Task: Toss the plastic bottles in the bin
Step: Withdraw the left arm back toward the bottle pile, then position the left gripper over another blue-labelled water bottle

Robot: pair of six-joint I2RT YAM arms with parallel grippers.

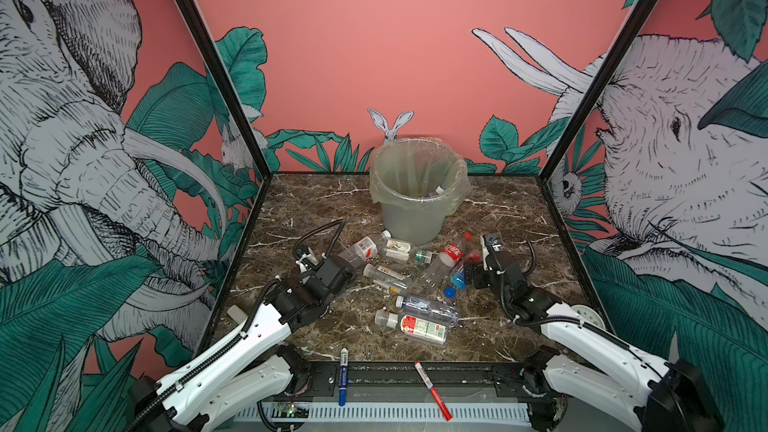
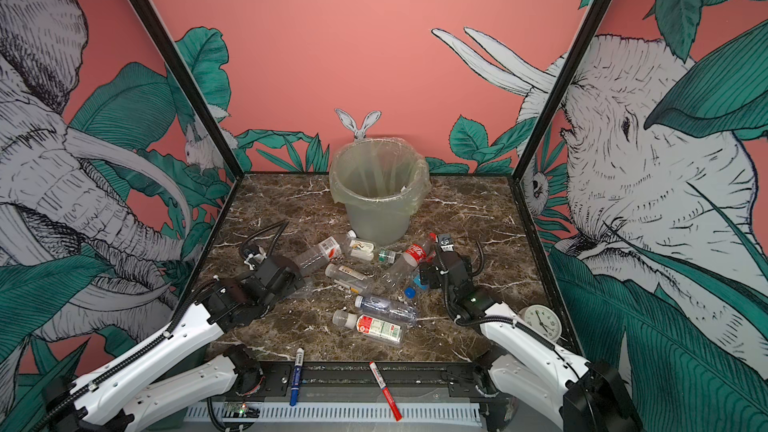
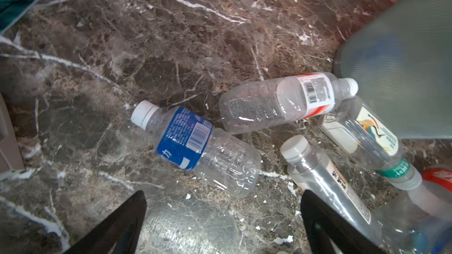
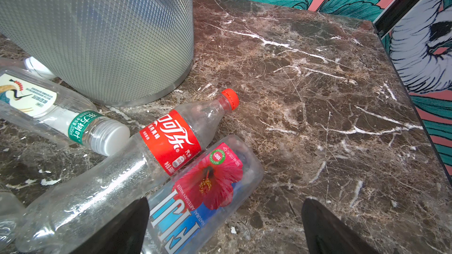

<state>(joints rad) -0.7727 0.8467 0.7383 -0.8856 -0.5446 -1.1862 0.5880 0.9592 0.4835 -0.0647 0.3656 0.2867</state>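
Right gripper (image 4: 225,200), jaws spread and empty, hovered over the clear hibiscus-labelled plastic bottle (image 4: 208,184) flat on the brown marble table (image 4: 318,94) near the grey-green lined bin (image 4: 110,32), its long axis roughly forward, offset toward one finger; left gripper (image 3: 222,191) likewise spread, empty.

- Bin (image 1: 409,222) stands at the middle rear of the table (image 1: 519,218).
- Bottles (image 1: 424,328) lie scattered before the bin, the rearmost just beside its base.
- Two pens (image 1: 343,376) lie across the front edge.
- Clock (image 1: 586,315) sits at the front right corner.
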